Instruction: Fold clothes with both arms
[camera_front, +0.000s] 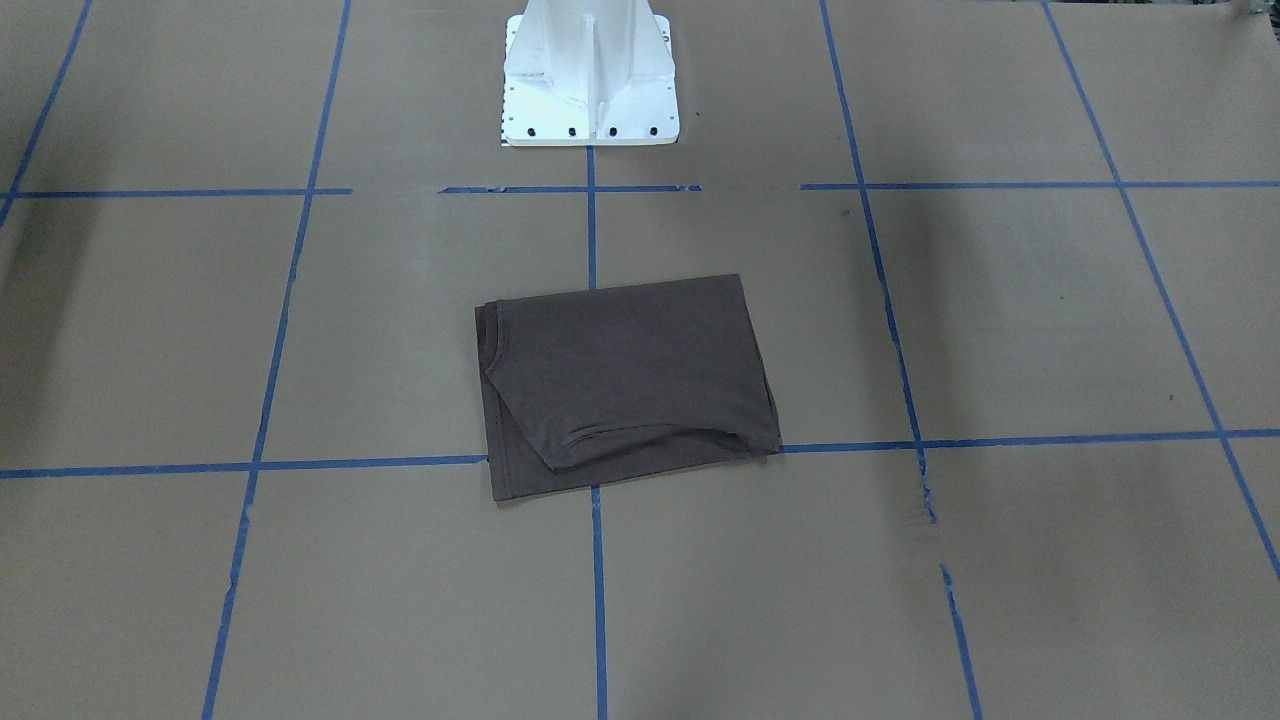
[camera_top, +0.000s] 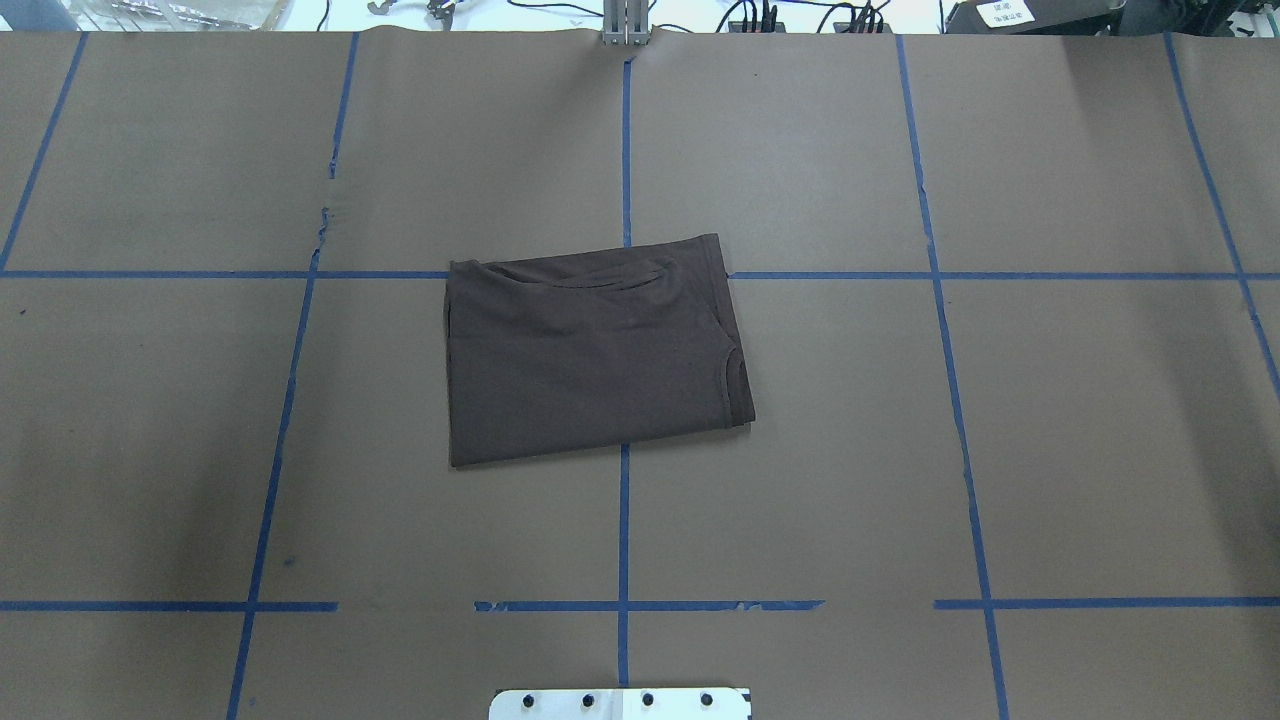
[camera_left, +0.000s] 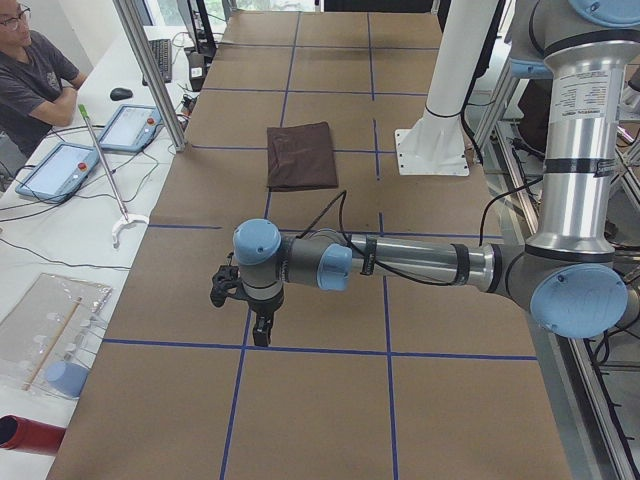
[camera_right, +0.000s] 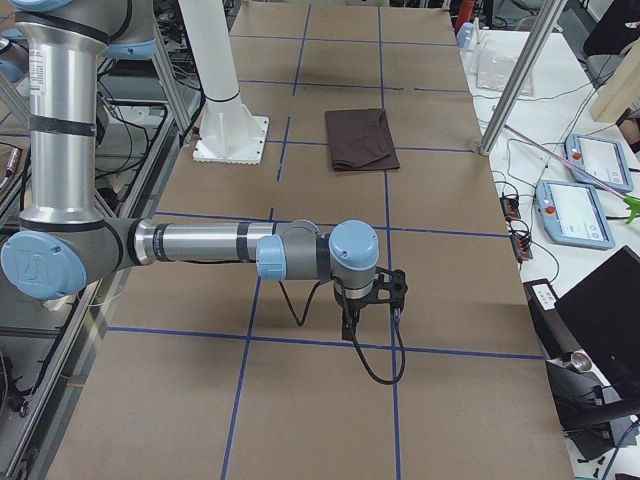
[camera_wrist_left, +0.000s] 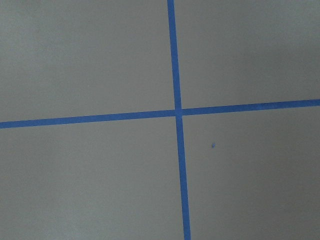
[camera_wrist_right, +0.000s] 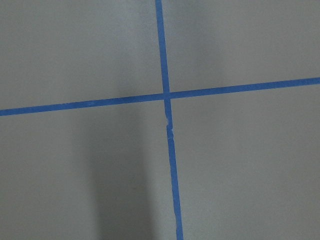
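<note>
Dark brown-grey short-sleeved knit T-shirt (camera_top: 590, 350), folded rectangular, flat at centre of brown-papered blue-taped bench (camera_top: 1100, 450); left pincer (camera_left: 261, 332) and right pincer (camera_right: 348, 328) well apart from it, open or closed: cannot tell.

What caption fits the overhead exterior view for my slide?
Folded dark brown T-shirt lying flat at the middle of the blue-taped table.
</note>
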